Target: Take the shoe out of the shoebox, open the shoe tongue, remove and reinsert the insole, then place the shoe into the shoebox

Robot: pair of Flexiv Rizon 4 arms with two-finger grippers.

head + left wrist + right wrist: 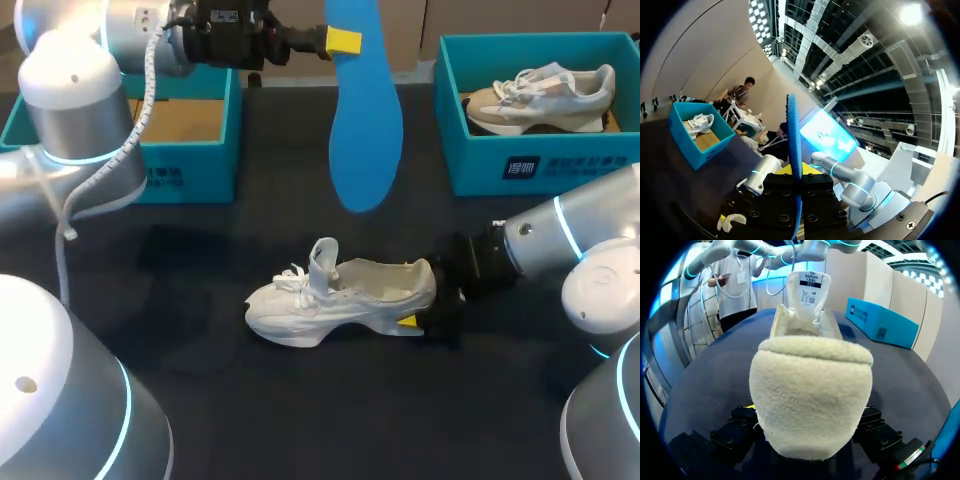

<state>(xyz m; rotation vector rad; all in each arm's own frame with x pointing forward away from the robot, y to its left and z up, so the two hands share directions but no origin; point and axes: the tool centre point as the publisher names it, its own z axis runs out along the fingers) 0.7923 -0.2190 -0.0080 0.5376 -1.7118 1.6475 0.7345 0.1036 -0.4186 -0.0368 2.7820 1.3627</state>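
Presently my left gripper (348, 42) is clamped on the edge of the blue insole (365, 130), which hangs broad end down, in the air above the table (300, 410), between the left box (200, 175) and the right box (480, 170), clear of the shoe (340, 295). My right gripper (430, 302) is clamped on the heel of that white shoe, which stands on the table outside both boxes, toe toward my left, tongue (323, 258) upright. A second shoe (540, 95) lies in the right box.
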